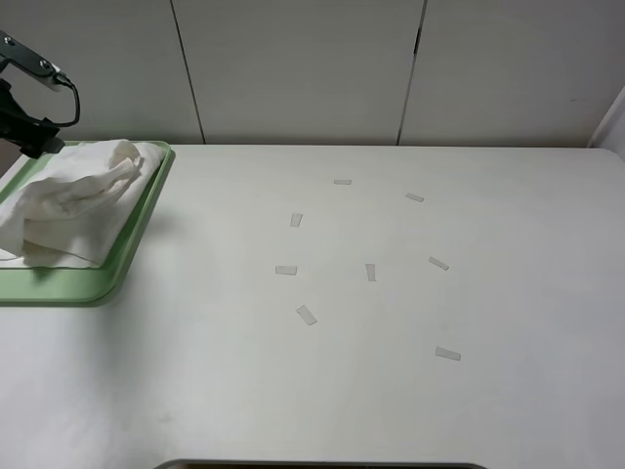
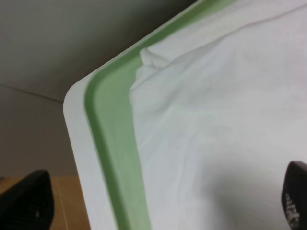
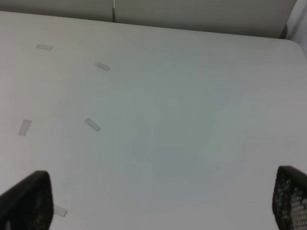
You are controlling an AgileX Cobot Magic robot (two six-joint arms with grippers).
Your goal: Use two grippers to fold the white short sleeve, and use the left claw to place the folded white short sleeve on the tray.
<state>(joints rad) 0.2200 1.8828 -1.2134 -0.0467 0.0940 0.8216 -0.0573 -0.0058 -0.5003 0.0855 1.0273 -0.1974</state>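
The white short sleeve [image 1: 73, 195] lies folded and bunched on the light green tray [image 1: 88, 293] at the table's left edge. My left claw [image 1: 34, 145] hangs just above the tray's far left corner. In the left wrist view its fingers [image 2: 26, 199] stand wide apart over the shirt [image 2: 216, 120] and the tray's rim [image 2: 110, 143], so the left gripper [image 2: 160, 203] is open and grips no cloth. The right gripper [image 3: 158, 201] is open over bare table and does not show in the exterior high view.
Several small pale tape strips [image 1: 307, 315] are scattered over the middle of the white table [image 1: 391, 410]; some strips [image 3: 92, 124] lie below the right gripper. A panelled wall runs behind the table. The tray sits at the left edge.
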